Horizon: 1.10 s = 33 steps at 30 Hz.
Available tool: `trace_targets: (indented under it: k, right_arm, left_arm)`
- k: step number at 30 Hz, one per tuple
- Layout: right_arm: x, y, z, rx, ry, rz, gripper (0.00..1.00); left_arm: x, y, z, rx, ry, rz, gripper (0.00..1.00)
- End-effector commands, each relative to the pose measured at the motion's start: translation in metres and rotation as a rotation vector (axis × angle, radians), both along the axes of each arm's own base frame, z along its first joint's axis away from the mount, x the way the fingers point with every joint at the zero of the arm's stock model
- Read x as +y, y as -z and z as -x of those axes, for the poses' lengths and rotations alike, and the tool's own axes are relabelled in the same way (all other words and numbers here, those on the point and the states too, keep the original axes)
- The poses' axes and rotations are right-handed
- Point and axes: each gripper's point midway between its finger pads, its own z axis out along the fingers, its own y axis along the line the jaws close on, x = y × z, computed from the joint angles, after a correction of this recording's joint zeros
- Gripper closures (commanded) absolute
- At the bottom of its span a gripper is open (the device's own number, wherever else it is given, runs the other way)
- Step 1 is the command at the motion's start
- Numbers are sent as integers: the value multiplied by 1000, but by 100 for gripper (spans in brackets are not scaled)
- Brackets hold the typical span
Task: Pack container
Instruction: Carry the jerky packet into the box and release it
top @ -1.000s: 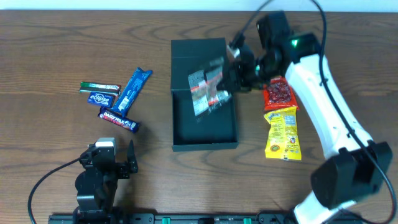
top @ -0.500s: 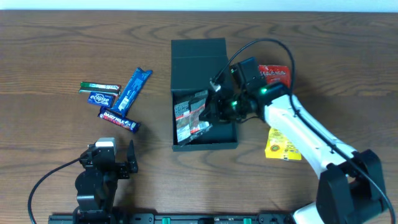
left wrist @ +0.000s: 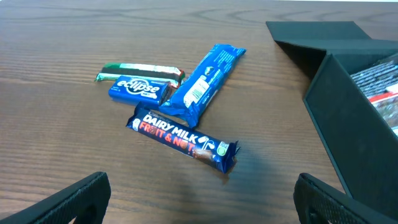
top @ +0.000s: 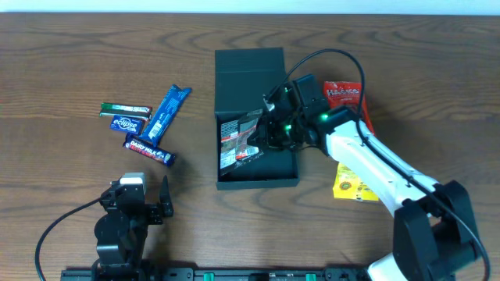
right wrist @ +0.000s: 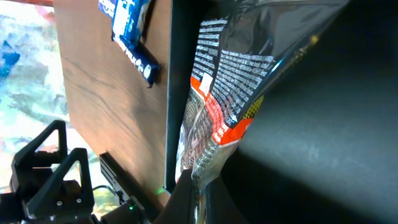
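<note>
The dark green-grey container (top: 275, 167) sits open at mid-table, its lid (top: 248, 69) lying flat behind it. My right gripper (top: 264, 134) reaches into it from the right and is shut on the edge of a clear snack packet (top: 237, 142) with red and black print. The packet leans against the container's left wall. In the right wrist view the packet (right wrist: 236, 87) hangs from the pinched jaws (right wrist: 202, 196) over the dark floor (right wrist: 323, 143). My left gripper (top: 148, 204) rests open near the front edge, with bare table between its fingers (left wrist: 68, 202).
Left of the container lie a Dairy Milk bar (left wrist: 183, 140), a long blue packet (left wrist: 205, 84), an Eclipse pack (left wrist: 140, 89) and a green bar (left wrist: 140, 68). On the right are a red packet (top: 344, 95) and a yellow packet (top: 353, 178), partly under the right arm.
The right gripper brought the snack packet down from above the container's back edge into the box and over to its left side. The left arm stayed still.
</note>
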Motion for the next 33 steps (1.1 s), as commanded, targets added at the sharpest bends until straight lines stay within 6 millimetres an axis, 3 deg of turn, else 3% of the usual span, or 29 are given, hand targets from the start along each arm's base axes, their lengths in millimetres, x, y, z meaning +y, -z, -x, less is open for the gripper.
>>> trace_targets:
  k: [1, 2, 3, 4, 5, 9, 16, 19, 20, 23, 25, 29, 33]
  right_arm:
    - [7, 15, 7, 59, -6, 10, 99]
    - [8, 19, 9, 71, -9, 12, 96]
    - [9, 23, 10, 82, -11, 18, 62]
    - [10, 27, 11, 92, -13, 24, 15]
    - [9, 30, 12, 103, -13, 31, 1]
    - [2, 32, 9, 100, -6, 47, 1]
    - [-29, -1, -11, 29, 33, 119, 2]
    - [-42, -10, -11, -1, 43, 215, 12]
    - [-47, -9, -11, -1, 51, 254, 19]
    - [-54, 3, 1, 24, 38, 344, 59]
    - [-55, 9, 6, 33, 15, 379, 98]
    - [-73, 9, 8, 16, 25, 485, 99]
    - [-114, -25, -4, -57, 117, 631, 98]
  left_arm:
    - [2, 7, 0, 13, -5, -16, 4]
    - [2, 7, 0, 13, -5, -16, 5]
    - [2, 7, 0, 13, -5, -16, 4]
    - [2, 7, 0, 13, -5, -16, 5]
    - [2, 7, 0, 13, -5, -16, 5]
    - [2, 7, 0, 13, -5, -16, 5]
    - [2, 7, 0, 13, -5, -16, 5]
    - [2, 7, 0, 13, -5, -16, 5]
    - [2, 7, 0, 13, -5, -16, 5]
    - [2, 7, 0, 13, -5, -16, 4]
    - [2, 7, 0, 13, -5, -16, 5]
    - [2, 7, 0, 13, -5, -16, 5]
    - [2, 7, 0, 13, -5, -16, 5]
